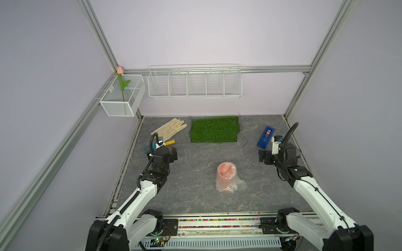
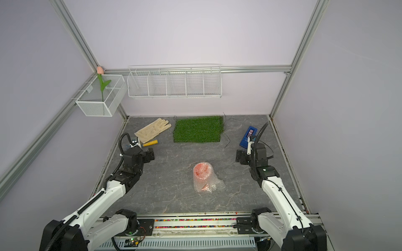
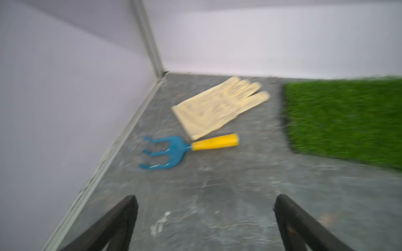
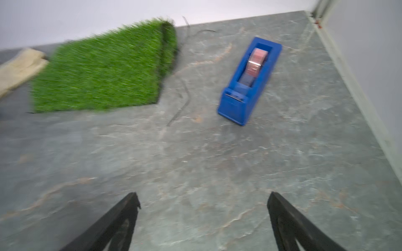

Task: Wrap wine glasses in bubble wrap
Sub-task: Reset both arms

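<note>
The orange-red wine glass [image 1: 226,170] [image 2: 202,171] stands upright in the middle of the table. It is enclosed in bubble wrap [image 1: 237,184] [image 2: 215,184] that bunches around its base. My left gripper [image 1: 173,155] [image 2: 150,154] [image 3: 205,202] hovers open and empty well to the left of the bundle. On the opposite side my right gripper [image 1: 262,157] [image 2: 239,157] [image 4: 203,197] is open too, with nothing between its fingers. Neither wrist view shows the bundle; both are blurred.
A cream glove [image 1: 169,129] [image 3: 219,106] and a blue fork with a yellow handle [image 1: 168,143] [image 3: 189,147] lie just beyond the left gripper. A green grass mat [image 1: 214,129] lies at the back, a blue tape dispenser [image 1: 265,137] [image 4: 250,80] by the right gripper. Wire baskets [image 1: 194,83] hang on the wall.
</note>
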